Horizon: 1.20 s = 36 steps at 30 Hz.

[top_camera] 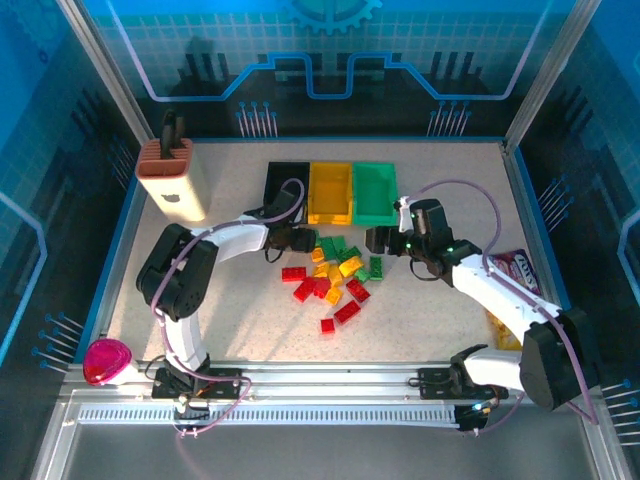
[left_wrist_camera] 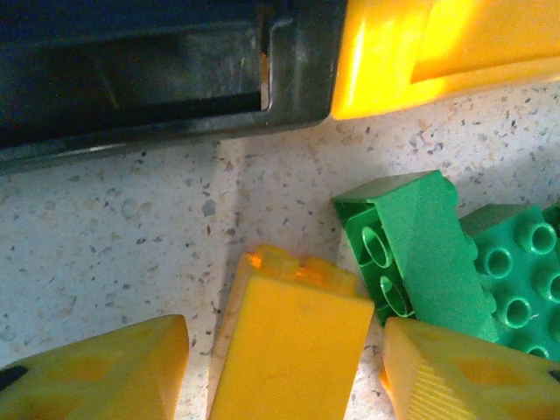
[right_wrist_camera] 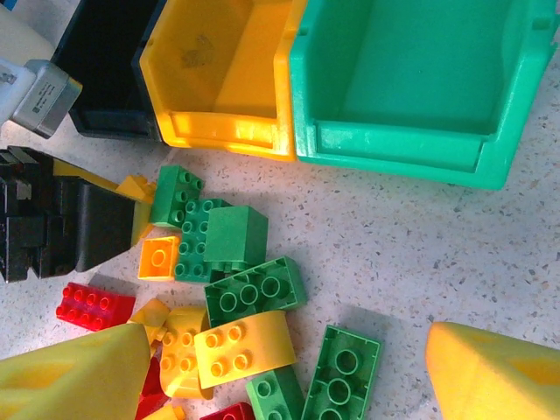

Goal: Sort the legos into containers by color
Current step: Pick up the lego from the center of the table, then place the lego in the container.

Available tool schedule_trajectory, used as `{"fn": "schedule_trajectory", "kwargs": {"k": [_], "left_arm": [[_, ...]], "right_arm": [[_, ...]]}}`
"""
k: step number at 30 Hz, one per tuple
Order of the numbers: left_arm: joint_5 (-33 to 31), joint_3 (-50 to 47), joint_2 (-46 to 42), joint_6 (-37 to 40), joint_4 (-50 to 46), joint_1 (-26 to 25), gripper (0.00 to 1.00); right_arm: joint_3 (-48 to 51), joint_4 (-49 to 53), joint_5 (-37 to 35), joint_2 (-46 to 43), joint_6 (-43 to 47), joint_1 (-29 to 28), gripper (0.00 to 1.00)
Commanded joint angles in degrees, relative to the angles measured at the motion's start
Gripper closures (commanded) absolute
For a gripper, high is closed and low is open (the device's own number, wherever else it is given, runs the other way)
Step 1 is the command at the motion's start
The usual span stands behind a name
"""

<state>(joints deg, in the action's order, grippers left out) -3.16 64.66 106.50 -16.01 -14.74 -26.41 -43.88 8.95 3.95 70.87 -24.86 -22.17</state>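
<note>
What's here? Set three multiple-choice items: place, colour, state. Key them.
1. Which bin stands in the middle of the row? A black B yellow C green
2. What colour is the brick between the fingers of the left gripper? A red B green C yellow
3. The green bin is: A empty B full C overturned
Key: B, the black bin and green bin flank the yellow bin; C, the left wrist view shows a yellow brick there; A, its floor lies bare.
</note>
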Motion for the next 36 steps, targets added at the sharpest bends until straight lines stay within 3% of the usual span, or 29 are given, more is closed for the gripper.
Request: {"fn": "schedule_trajectory", "kwargs": {"k": [1,8,24,30,36], "left_arm": [[1.6,2.3,1.7,1.6,-1.0,0.0,0.45],[1.1,3.6,2.2,1.9,-4.0,-0.4,0.6],[-1.7,-1.3,-12.2,-1.2,-6.6,-3.7,0.66],[-1.1,4.2,-14.7,0.1,-6.7,-3.6,0.66],[0.7,16.1,-6.6,1.8,-7.9,-3.2,0.66]], "right_arm": [[0.6,-0.7,0.8,-1.8,-0.9,0.1,0.17],[1.0,-0.8,1.1,-2.3,-1.3,0.6,0.18],[0.5,-1.3,2.1,-2.3,-1.5,1.0,0.18],[1.7,-1.6,2.3,-3.0,-2.0,1.1,0.19],[3.0,-1.4,2.6,-4.7,-2.5,1.1,0.18]]}}
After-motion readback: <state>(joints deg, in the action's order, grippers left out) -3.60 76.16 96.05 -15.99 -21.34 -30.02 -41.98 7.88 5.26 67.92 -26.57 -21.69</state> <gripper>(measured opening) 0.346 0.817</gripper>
